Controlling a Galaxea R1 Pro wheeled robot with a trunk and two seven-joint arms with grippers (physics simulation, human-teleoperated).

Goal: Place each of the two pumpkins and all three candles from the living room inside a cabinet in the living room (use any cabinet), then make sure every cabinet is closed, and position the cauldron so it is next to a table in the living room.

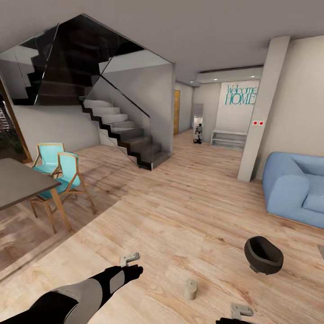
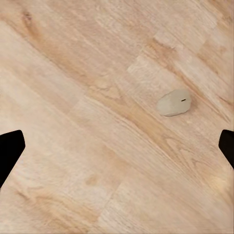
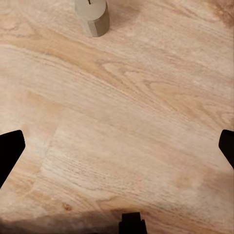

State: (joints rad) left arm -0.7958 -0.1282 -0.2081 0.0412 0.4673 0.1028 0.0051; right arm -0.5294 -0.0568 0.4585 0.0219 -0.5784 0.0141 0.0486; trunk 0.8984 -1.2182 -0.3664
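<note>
One candle (image 1: 191,289) stands upright on the plank floor (image 1: 180,211), near the robot, between its two arms — long axis vertical, flat top with a small dark wick mark facing up. From the left wrist view the candle (image 2: 173,102) is seen nearly end-on, a pale oval with the wick slot, well off from the fingertips; the right wrist view catches its side (image 3: 92,17), a stubby grey-tan cylinder on bare boards. Cauldron (image 1: 263,254) sits on the floor to the right and a little farther off, mouth open upward and slightly toward the camera, in front of the blue sofa (image 1: 294,186). A grey corner at the far right edge could be the glass table, too little shows to say. Left gripper (image 1: 129,258) reaches forward over the floor, jaws spread wide and nothing between them; right gripper (image 1: 241,310) low at the near edge, likewise spread and empty, as its dark fingertips (image 3: 9,153) standing apart show. Judged progress: early — this candle not yet picked up, the cauldron not evidently set beside a table, pumpkins and cabinet not in these frames, so their status can't be told. Dining table (image 1: 20,180) with turquoise chairs (image 1: 65,173) at left, staircase (image 1: 121,130) beyond.
</note>
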